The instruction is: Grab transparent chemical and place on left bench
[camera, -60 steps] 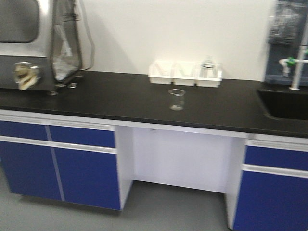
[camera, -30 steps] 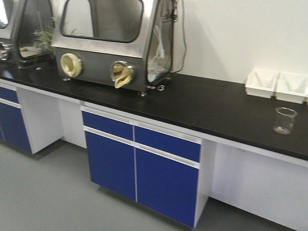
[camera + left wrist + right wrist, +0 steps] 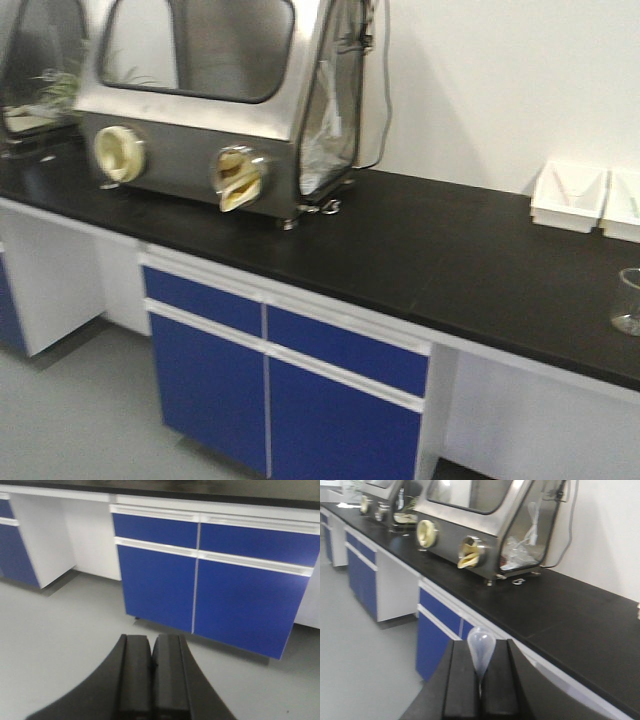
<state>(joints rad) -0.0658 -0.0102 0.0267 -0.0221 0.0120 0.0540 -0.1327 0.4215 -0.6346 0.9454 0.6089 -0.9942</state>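
Note:
A small clear glass beaker [image 3: 628, 300] stands on the black left bench [image 3: 450, 260] at the right edge of the front view, cut off by the frame. Two white bins [image 3: 568, 197] sit behind it against the white wall. My right gripper [image 3: 481, 643] is shut on a small translucent tube, the transparent chemical, whose rounded end sticks up between the fingers, off the bench's front edge [image 3: 560, 675]. My left gripper [image 3: 151, 642] is shut with nothing in it, low over the grey floor and facing blue cabinet doors [image 3: 210, 580].
A steel glove box [image 3: 210, 100] with two round ports stands on the bench at the left, a second one [image 3: 385, 500] beyond it. Blue drawers and doors [image 3: 280, 390] run under the benchtop. Grey floor [image 3: 60, 630] lies in front.
The front view has swung left along the bench. The beaker and bins slid from the middle to the right edge, and the glove box came fully into view.

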